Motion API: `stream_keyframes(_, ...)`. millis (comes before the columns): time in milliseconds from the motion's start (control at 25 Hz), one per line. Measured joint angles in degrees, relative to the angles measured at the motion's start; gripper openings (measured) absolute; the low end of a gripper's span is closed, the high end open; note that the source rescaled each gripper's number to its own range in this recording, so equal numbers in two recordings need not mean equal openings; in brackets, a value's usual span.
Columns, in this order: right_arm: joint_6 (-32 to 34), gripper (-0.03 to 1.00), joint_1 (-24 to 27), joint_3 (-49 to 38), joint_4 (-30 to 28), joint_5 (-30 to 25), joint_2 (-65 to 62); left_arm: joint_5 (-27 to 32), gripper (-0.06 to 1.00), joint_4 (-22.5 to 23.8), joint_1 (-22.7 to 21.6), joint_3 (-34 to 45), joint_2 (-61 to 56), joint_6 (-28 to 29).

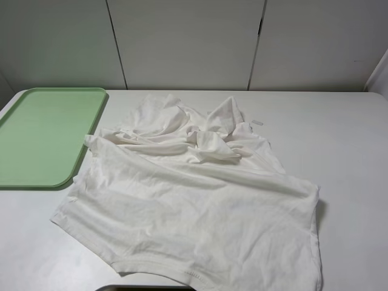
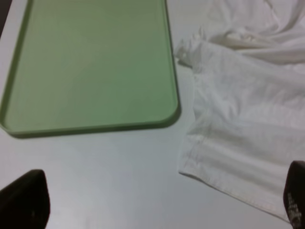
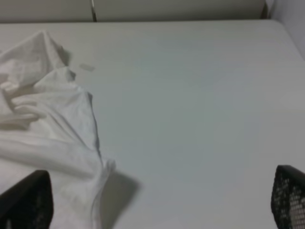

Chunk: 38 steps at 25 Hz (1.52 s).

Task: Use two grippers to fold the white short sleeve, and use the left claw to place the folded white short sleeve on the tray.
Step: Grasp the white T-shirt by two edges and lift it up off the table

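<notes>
The white short sleeve (image 1: 188, 200) lies crumpled on the table, its upper part bunched and its hem toward the near edge. The pale green tray (image 1: 42, 133) sits at the far left, its right rim just touching the shirt. Neither arm shows in the exterior high view. In the left wrist view, the left claw (image 2: 162, 202) stands open over bare table, with the tray (image 2: 90, 62) and the shirt's hem corner (image 2: 238, 157) ahead of it. My right gripper (image 3: 157, 200) is open too, above the shirt's right edge (image 3: 52, 124), nothing between its fingers.
A small whitish tape strip (image 1: 256, 123) lies on the table beside the shirt's upper right. White wall panels stand behind the table. Bare tabletop (image 1: 345, 151) stretches to the right of the shirt.
</notes>
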State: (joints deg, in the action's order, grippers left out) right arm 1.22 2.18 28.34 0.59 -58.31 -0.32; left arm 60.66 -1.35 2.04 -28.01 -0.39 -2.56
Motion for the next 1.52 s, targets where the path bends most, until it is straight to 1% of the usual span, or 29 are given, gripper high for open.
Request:
stream_keyframes(120,0.0,1.0,0.0,0.2,0.2,-0.1,1.0,0.1,0.97,-0.1,0.0,-2.3,1.5,-0.1)
stream_keyframes(160,-0.1,1.0,0.0,0.8,0.7,-0.2,2.7,0.1,0.97,-0.1,0.0,-4.4,3.5,-0.1)
stream_keyframes(280,-2.5,1.0,0.0,5.3,3.2,-0.2,9.8,0.1,0.97,-0.1,0.0,-8.4,8.2,-0.5)
stream_keyframes(480,-8.4,1.0,-0.3,12.5,6.9,0.3,20.9,1.0,0.97,-0.2,0.0,-17.8,21.5,-4.7)
stream_keyframes(560,-9.4,1.0,-0.9,14.2,8.0,0.9,23.5,3.3,0.97,-0.3,0.1,-22.4,27.7,-7.4)
stream_keyframes(600,-9.8,1.0,-1.3,15.0,8.3,1.2,24.6,3.9,0.97,-0.3,0.9,-24.0,30.3,-8.0)
stream_keyframes(640,-10.6,1.0,-2.2,16.0,9.1,1.9,26.3,4.1,0.97,-0.5,2.8,-26.0,33.1,-8.8)
stream_keyframes(720,-13.8,1.0,-7.0,19.9,9.7,3.8,33.4,4.1,0.97,-1.1,6.7,-28.8,37.1,-10.3)
stream_keyframes(800,-14.9,1.0,-9.6,20.5,9.7,4.5,36.2,4.1,0.97,-1.1,11.2,-30.2,40.4,-12.3)
stream_keyframes(840,-16.4,1.0,-12.8,20.7,9.7,5.2,39.2,4.2,0.97,-1.0,13.6,-30.4,42.0,-13.5)
stream_keyframes(880,-17.2,1.0,-14.7,20.7,9.7,5.3,41.1,4.2,0.97,-0.7,15.6,-30.6,43.2,-14.5)
stream_keyframes(960,-19.0,1.0,-18.9,20.8,9.7,5.8,45.0,4.2,0.97,0.6,20.3,-30.6,46.1,-16.4)
stream_keyframes(1040,-21.0,1.0,-23.0,20.8,9.6,6.8,49.5,4.2,0.97,2.9,24.3,-30.6,48.9,-18.4)
stream_keyframes(1160,-23.3,1.0,-27.7,20.9,9.2,8.1,54.7,4.2,0.97,5.9,28.6,-30.6,53.5,-21.7)
stream_keyframes(1200,-25.2,1.0,-30.6,20.9,8.1,8.7,58.8,4.1,0.97,6.8,30.4,-30.6,56.5,-24.2)
stream_keyframes(1280,-26.5,1.0,-32.7,20.9,6.2,9.6,62.3,3.0,0.97,7.0,31.9,-30.6,60.1,-26.2)
stream_keyframes(1360,-27.0,1.0,-33.9,20.9,5.0,10.4,65.4,2.2,0.97,7.0,32.5,-30.6,61.6,-26.6)
stream_keyframes(1520,-27.7,1.0,-34.3,21.0,3.9,12.1,71.9,1.2,0.97,6.8,32.7,-30.6,64.3,-27.0)
